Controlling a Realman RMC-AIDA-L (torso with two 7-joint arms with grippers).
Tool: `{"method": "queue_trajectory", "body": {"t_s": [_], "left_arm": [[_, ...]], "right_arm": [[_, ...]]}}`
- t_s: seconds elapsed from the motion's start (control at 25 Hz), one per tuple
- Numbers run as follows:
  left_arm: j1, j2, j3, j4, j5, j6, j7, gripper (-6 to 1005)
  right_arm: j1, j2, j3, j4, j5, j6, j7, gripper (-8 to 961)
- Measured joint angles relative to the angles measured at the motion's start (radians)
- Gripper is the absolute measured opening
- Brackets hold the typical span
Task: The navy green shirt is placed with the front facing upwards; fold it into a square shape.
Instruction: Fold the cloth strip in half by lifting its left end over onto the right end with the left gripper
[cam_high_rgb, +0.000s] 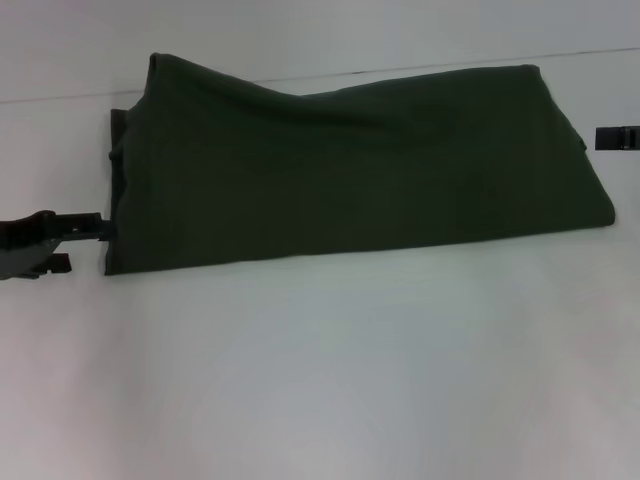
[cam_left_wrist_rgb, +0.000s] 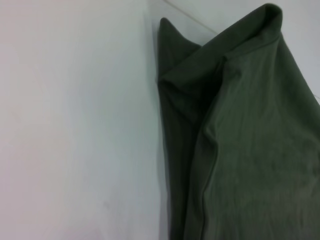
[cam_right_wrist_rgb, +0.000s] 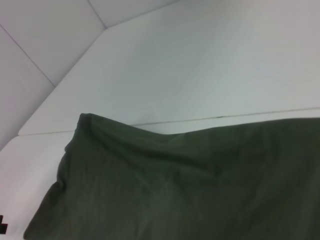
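The navy green shirt (cam_high_rgb: 350, 170) lies across the far half of the white counter (cam_high_rgb: 330, 380), already folded into a long band running from 9 to 3 o'clock, with only plain green cloth showing and no print visible. That suggests the lengthwise folds are done and the band now has to be doubled end over end to reach a square. The left gripper (cam_high_rgb: 95, 229) sits at 9 o'clock, low at the counter, its tip right at the shirt's left edge near the front corner; its jaws are spread, not pinching the cloth. The left wrist view shows layered edges (cam_left_wrist_rgb: 200, 75) bunched there, a likely place to take hold for the cross fold. The right gripper (cam_high_rgb: 617, 138) shows only as a dark tip at 3 o'clock, just beside the right end and apart from it; its jaws cannot be judged.
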Motion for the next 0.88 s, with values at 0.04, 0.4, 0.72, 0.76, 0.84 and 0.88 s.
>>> {"method": "queue_trajectory", "body": {"t_s": [0.04, 0.4, 0.72, 0.76, 0.84, 0.88], "left_arm": [[0.000, -0.002, 0.000, 0.000, 0.000, -0.003, -0.002, 914], [-0.015, -0.021, 0.001, 0.010, -0.001, -0.013, -0.053, 903], [-0.049, -0.024, 0.036, -0.023, 0.031, -0.102, -0.124, 894], [-0.051, -0.025, 0.042, -0.028, 0.038, -0.112, -0.133, 893], [-0.055, -0.028, 0.054, -0.033, 0.048, -0.126, -0.147, 891], [-0.055, -0.030, 0.062, -0.035, 0.051, -0.131, -0.152, 890]], "right_arm": [[0.000, 0.001, 0.001, 0.000, 0.000, 0.004, -0.008, 909], [0.014, 0.000, 0.001, 0.001, 0.003, 0.013, -0.029, 905], [0.017, 0.003, 0.003, 0.007, 0.004, 0.018, -0.038, 902], [0.017, 0.003, 0.003, 0.007, 0.004, 0.018, -0.038, 902], [0.017, 0.003, 0.003, 0.007, 0.004, 0.018, -0.038, 901], [0.016, 0.003, 0.003, 0.007, 0.004, 0.018, -0.038, 900]]}}
